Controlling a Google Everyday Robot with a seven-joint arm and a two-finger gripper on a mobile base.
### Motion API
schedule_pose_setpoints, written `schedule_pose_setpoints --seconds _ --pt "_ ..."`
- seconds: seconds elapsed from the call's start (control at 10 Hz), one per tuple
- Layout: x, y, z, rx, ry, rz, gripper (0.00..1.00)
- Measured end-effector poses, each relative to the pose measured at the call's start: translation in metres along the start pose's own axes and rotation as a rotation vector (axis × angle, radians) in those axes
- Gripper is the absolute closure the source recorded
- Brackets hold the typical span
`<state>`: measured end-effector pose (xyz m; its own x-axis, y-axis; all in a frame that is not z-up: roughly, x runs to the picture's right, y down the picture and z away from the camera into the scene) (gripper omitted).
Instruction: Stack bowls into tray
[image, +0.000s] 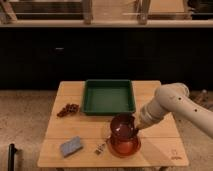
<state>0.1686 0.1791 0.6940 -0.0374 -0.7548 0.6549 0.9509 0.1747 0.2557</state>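
Observation:
The dark maroon bowl (121, 127) hangs tilted just over the orange-red bowl (124, 147), which sits on the wooden table near its front edge. I cannot tell whether the two bowls touch. My gripper (135, 131) is at the maroon bowl's right rim and is opening. My white arm (172, 104) reaches in from the right. The dark green tray (108, 108) lies behind the bowls at the table's back middle, with nothing in it.
A blue sponge (72, 146) lies at the front left of the table (165, 150). A small dark object (101, 147) lies between the sponge and the bowls. A cluster of small red pieces (67, 109) lies left of the tray. Dark cabinets stand behind.

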Motion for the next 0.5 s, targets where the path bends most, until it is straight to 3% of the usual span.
schedule_pose_setpoints --seconds 0.3,0.5 --pt "0.002 0.004 0.01 -0.043 -0.066 -0.03 0.52" --pt "0.001 0.008 0.02 -0.12 -0.07 -0.045 0.29"
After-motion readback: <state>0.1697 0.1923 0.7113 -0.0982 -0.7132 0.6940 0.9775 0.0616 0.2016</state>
